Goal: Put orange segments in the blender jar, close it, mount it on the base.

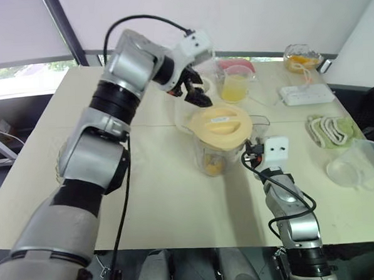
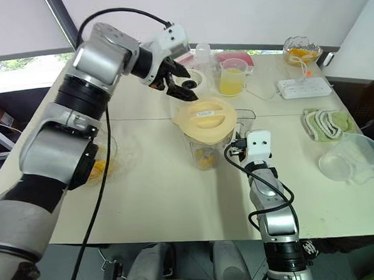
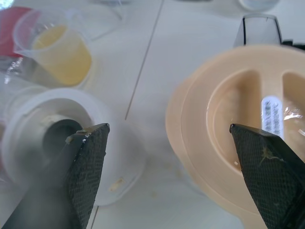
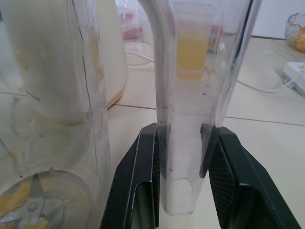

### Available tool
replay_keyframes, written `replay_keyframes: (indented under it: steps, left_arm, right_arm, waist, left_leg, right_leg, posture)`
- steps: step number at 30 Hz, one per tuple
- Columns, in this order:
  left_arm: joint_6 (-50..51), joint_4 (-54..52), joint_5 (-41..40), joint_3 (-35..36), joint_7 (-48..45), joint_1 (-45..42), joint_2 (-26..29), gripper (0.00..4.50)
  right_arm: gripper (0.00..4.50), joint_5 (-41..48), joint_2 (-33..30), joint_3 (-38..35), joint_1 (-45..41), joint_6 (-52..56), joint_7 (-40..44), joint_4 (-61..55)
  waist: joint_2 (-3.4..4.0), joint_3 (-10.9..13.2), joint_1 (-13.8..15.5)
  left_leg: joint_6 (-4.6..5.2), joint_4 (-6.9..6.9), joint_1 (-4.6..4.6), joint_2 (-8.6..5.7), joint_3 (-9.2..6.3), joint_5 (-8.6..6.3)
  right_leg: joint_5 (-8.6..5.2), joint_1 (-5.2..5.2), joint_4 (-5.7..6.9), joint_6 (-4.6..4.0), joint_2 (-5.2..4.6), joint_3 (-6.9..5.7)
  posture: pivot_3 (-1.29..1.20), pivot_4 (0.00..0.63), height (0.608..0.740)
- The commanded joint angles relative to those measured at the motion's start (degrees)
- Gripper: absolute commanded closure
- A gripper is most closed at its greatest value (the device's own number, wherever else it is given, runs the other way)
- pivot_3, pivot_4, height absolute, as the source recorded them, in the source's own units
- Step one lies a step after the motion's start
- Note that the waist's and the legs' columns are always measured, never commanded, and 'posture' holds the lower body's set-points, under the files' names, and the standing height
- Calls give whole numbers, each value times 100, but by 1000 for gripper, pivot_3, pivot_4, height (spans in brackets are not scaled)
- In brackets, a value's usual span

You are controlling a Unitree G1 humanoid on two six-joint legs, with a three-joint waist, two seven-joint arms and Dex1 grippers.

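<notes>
Grasp: right gripper point(image 4: 183, 138) clamped on handle point(image 4: 184, 109) of blender jar point(image 1: 210, 159), lid point(image 1: 221, 125) on | left gripper point(image 3: 167, 128) wide open, empty, above lid | base point(image 3: 52, 136) just beyond jar, on the left arm's side

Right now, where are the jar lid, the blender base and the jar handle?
jar lid point(image 1: 221, 124), left eye view, top centre.
blender base point(image 3: 28, 114), left wrist view, white rim.
jar handle point(image 4: 187, 114), right wrist view, clear middle part.

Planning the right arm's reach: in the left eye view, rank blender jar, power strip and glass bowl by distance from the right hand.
1. Blender jar: held in the right hand.
2. Power strip: behind, rightward.
3. Glass bowl: far right corner.
</notes>
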Motion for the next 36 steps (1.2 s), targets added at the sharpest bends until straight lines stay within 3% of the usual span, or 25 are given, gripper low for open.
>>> replay_keyframes:
  steps: [1,7,12,17,25,36]
  left_arm:
    - [232,-173,-252,445,287,-329,106,298]
    - [569,-383,-830,1463,1321,-151,135,298]
    - [319,-1435,-1169,2198,2423,932,73,298]
    - [168,-2612,-1272,2544,3316,2660,55,298]
    - [-341,-3589,-1209,2400,4258,4698,-198,298]
    - [-575,-3838,-1261,2203,4801,5428,-650,298]
  right_arm:
    - [3668,-103,-110,1,46,75,66,109]
    - [3668,-44,-203,-86,-52,36,185,129]
    - [3668,47,-271,-229,-133,-33,244,84]
    - [3668,255,-251,-527,-227,-115,187,-60]
    - [3668,462,-478,-1064,-814,24,125,-306]
    - [3668,674,-1195,-1515,-2471,836,112,35]
  waist:
    - [0,0,0]
    - [2,2,-1]
    - [8,1,5]
    - [9,1,28]
    - [10,5,144]
    - [12,7,154]
  left_leg:
    - [0,0,0,0,1,0]
    - [0,1,1,0,1,0]
    - [-1,0,4,3,0,0]
    - [-6,1,4,8,0,3]
    - [-17,4,0,5,5,9]
    - [-21,6,2,-4,4,12]
  right_leg:
    - [0,0,0,0,0,0]
    - [1,-1,3,1,-1,0]
    - [2,-2,18,2,-7,0]
    - [3,-10,40,2,-18,1]
    - [4,-17,46,0,-31,1]
    - [4,-18,54,-1,-22,-2]
  posture:
    - [0,150,740]
    - [0,150,740]
    - [0,150,740]
    - [0,150,740]
    - [0,150,740]
    - [0,150,740]
